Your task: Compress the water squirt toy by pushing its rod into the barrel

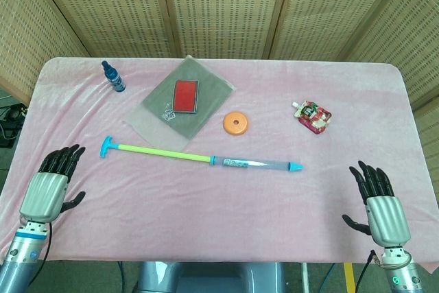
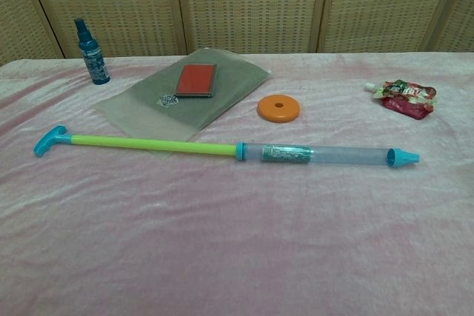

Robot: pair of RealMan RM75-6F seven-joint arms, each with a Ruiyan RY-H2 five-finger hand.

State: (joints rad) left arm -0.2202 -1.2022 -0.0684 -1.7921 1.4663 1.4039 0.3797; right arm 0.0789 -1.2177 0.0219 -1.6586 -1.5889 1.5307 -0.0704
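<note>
The water squirt toy lies flat across the middle of the pink cloth. Its clear barrel [image 1: 257, 164] [image 2: 326, 155] ends in a blue nozzle [image 1: 295, 167] [image 2: 404, 157] on the right. The lime rod [image 1: 163, 151] [image 2: 152, 143] is pulled far out, with a blue T-handle [image 1: 105, 146] [image 2: 49, 140] at the left end. My left hand [image 1: 46, 190] hovers open near the table's front left corner, well short of the handle. At the front right my right hand [image 1: 381, 208] is open too, apart from the nozzle. The chest view shows neither hand.
Behind the toy lies a grey pouch [image 1: 206, 97] [image 2: 229, 86] with a red card [image 1: 185, 95] [image 2: 195, 79] on it. An orange disc [image 1: 235, 123] [image 2: 279, 108], a blue spray bottle [image 1: 112, 76] [image 2: 92, 52] and a red snack pouch [image 1: 314, 115] [image 2: 404, 98] also sit on the cloth.
</note>
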